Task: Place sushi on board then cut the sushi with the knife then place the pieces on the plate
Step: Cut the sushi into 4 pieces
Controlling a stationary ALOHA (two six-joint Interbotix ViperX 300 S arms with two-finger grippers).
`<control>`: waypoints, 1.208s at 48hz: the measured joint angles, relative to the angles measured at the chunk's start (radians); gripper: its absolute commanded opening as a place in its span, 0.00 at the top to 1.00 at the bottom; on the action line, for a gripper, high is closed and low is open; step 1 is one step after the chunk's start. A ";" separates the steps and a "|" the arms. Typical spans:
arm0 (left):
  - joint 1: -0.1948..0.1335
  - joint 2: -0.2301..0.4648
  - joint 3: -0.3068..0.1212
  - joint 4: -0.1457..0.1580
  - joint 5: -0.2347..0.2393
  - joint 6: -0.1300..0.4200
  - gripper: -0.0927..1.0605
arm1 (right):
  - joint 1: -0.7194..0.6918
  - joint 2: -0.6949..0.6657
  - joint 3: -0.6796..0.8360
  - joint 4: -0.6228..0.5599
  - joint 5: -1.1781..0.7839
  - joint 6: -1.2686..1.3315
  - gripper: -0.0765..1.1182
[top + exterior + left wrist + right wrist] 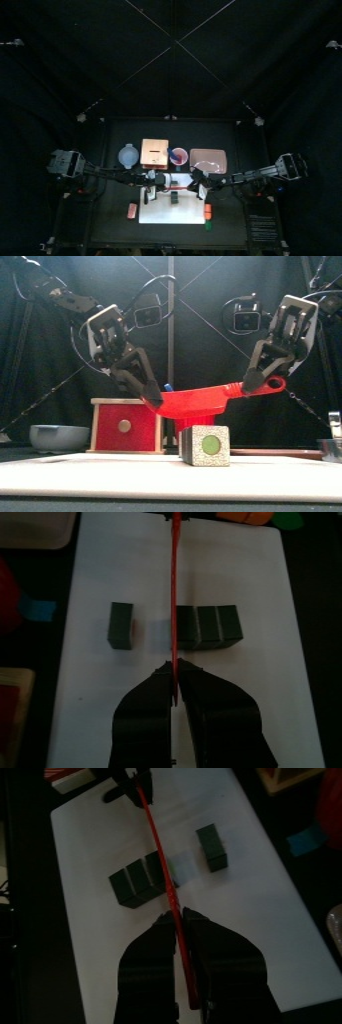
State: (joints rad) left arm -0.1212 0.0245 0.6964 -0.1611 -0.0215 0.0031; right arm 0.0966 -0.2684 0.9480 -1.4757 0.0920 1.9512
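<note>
Overhead, left gripper and right gripper each clamp an end of the red knife, poised mid white board between one sushi piece and the remaining roll.

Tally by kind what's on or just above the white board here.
Loose sushi block: 1
Joined sushi cluster: 1
Red knife, held above the board: 1
Total: 3

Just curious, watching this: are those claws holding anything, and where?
Both grip the red knife: left gripper at one end, right gripper at the other.
</note>
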 measured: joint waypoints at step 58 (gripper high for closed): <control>-0.043 0.066 -0.015 -0.074 -0.009 -0.003 0.53 | 0.049 0.058 0.015 0.078 -0.003 0.000 0.66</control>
State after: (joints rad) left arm -0.1641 0.0905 0.6811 -0.2347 -0.0307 0.0000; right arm 0.1457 -0.2102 0.9633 -1.3975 0.0890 1.9512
